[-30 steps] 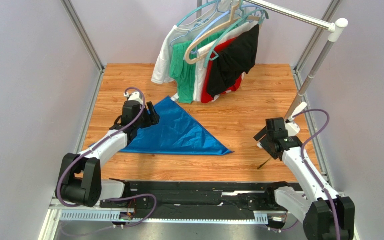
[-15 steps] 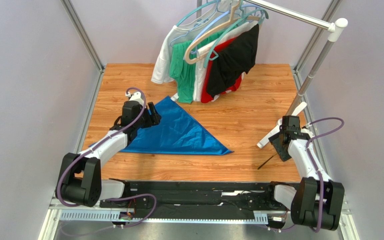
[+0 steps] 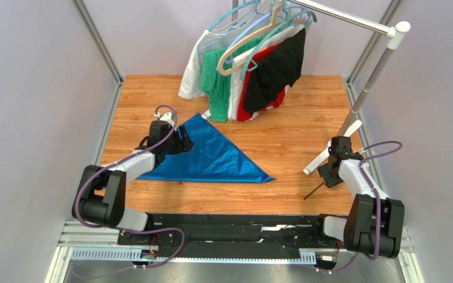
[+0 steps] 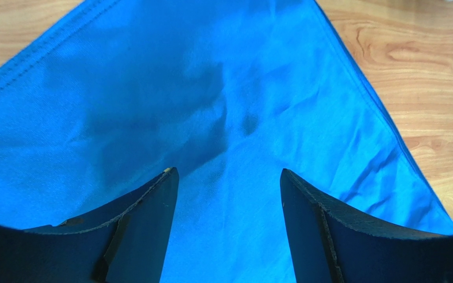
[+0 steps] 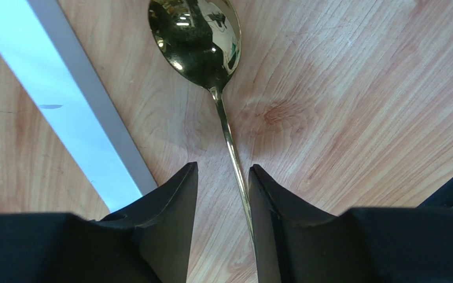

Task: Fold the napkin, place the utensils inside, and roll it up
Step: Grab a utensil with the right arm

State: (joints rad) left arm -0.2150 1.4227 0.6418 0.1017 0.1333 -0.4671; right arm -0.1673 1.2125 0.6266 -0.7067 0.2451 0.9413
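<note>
The blue napkin (image 3: 211, 154) lies on the wooden table folded into a triangle; it also fills the left wrist view (image 4: 211, 88). My left gripper (image 3: 180, 141) (image 4: 226, 172) hovers open over the napkin's left part with nothing between its fingers. A gold spoon (image 5: 196, 35) lies on the wood at the right; its thin handle (image 3: 313, 192) runs toward the near edge. My right gripper (image 3: 330, 171) (image 5: 223, 166) straddles that handle, jaws narrow. The handle lies against the right finger, with a gap left at the other finger.
A rack's white foot bar (image 5: 63, 88) (image 3: 313, 165) lies just left of the right gripper. Its pole (image 3: 370, 76) rises at the right. Garments on hangers (image 3: 252, 65) hang over the table's far middle. Metal frame posts stand at the table's corners.
My right gripper swung right and came down over the spoon handle, its jaws narrowing. My left gripper shifted slightly right and farther over the napkin, still open.
</note>
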